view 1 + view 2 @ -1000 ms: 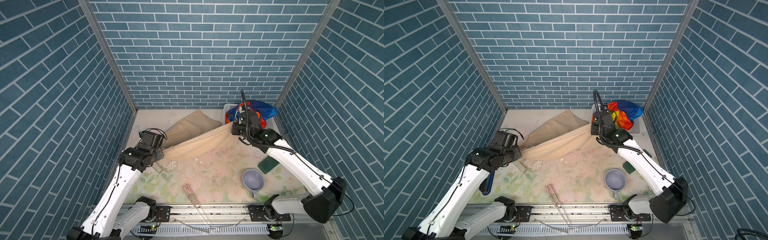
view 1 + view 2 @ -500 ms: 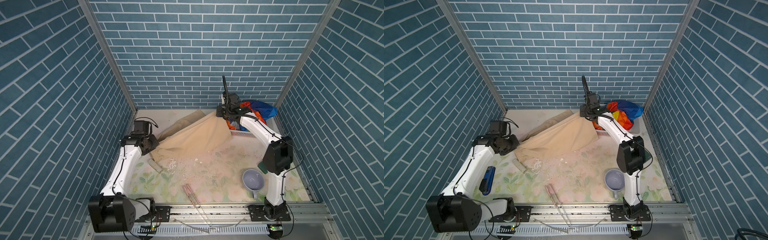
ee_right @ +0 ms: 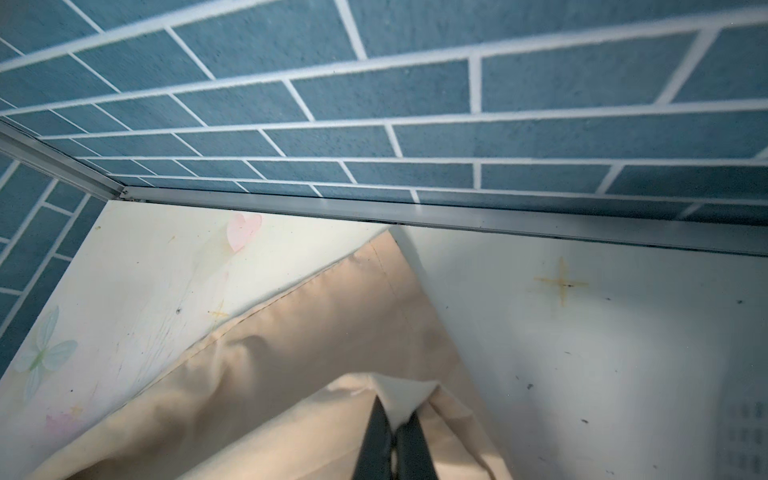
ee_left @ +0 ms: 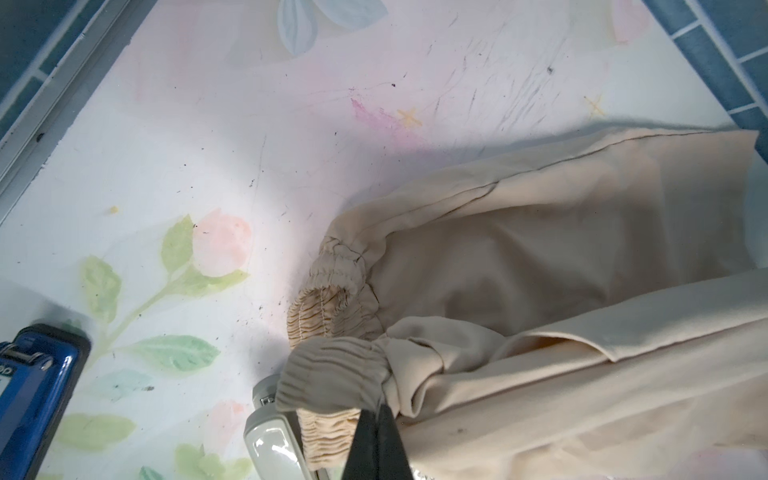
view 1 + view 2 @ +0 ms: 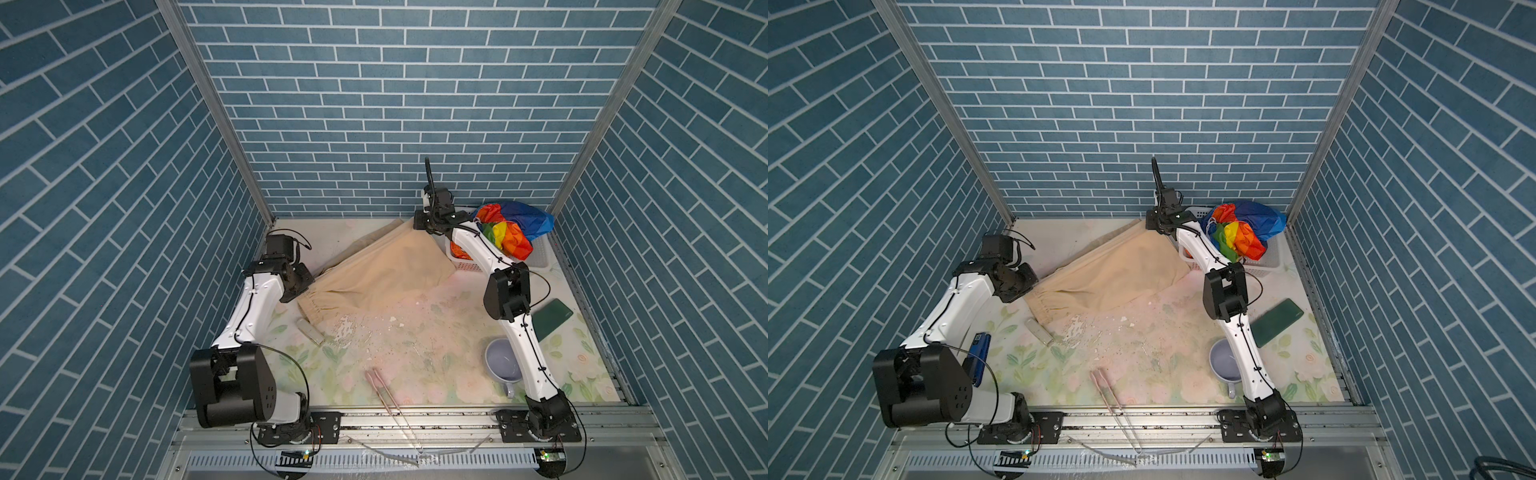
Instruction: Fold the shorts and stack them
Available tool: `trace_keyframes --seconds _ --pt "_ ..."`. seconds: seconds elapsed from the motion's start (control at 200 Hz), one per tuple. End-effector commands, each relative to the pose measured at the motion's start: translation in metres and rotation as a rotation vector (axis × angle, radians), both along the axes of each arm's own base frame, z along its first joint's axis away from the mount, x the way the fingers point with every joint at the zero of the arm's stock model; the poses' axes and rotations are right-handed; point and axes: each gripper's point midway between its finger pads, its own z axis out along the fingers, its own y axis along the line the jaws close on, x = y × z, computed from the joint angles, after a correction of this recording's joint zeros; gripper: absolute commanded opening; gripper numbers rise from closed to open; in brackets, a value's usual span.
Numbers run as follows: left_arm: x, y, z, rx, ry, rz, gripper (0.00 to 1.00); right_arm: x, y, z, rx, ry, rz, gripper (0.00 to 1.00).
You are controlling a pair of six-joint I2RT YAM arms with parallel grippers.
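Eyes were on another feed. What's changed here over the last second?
Both arms reached out, carrying the beige shorts toward the back wall, where the cloth now lies spread wider. The right gripper kept its pinch on a corner and ended beside the basket. The left gripper stayed shut on the waistband. The rainbow shorts, basket and mug did not move.
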Motion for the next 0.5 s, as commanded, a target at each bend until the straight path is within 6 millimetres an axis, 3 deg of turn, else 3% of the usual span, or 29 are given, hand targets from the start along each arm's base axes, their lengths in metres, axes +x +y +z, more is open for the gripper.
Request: trace_keyframes --seconds 0.0,0.185,0.495 --pt "-0.023 0.026 -0.019 0.073 0.119 0.071 0.00 0.051 -0.043 0.032 0.052 -0.165 -0.168 0.00" --pt "-0.021 0.027 -0.024 0.064 0.123 0.086 0.00 0.065 -0.036 0.025 0.142 -0.216 -0.187 0.00" --pt "-0.021 0.028 -0.024 0.075 0.142 0.086 0.00 0.078 -0.031 0.075 0.355 -0.351 -0.240 0.00"
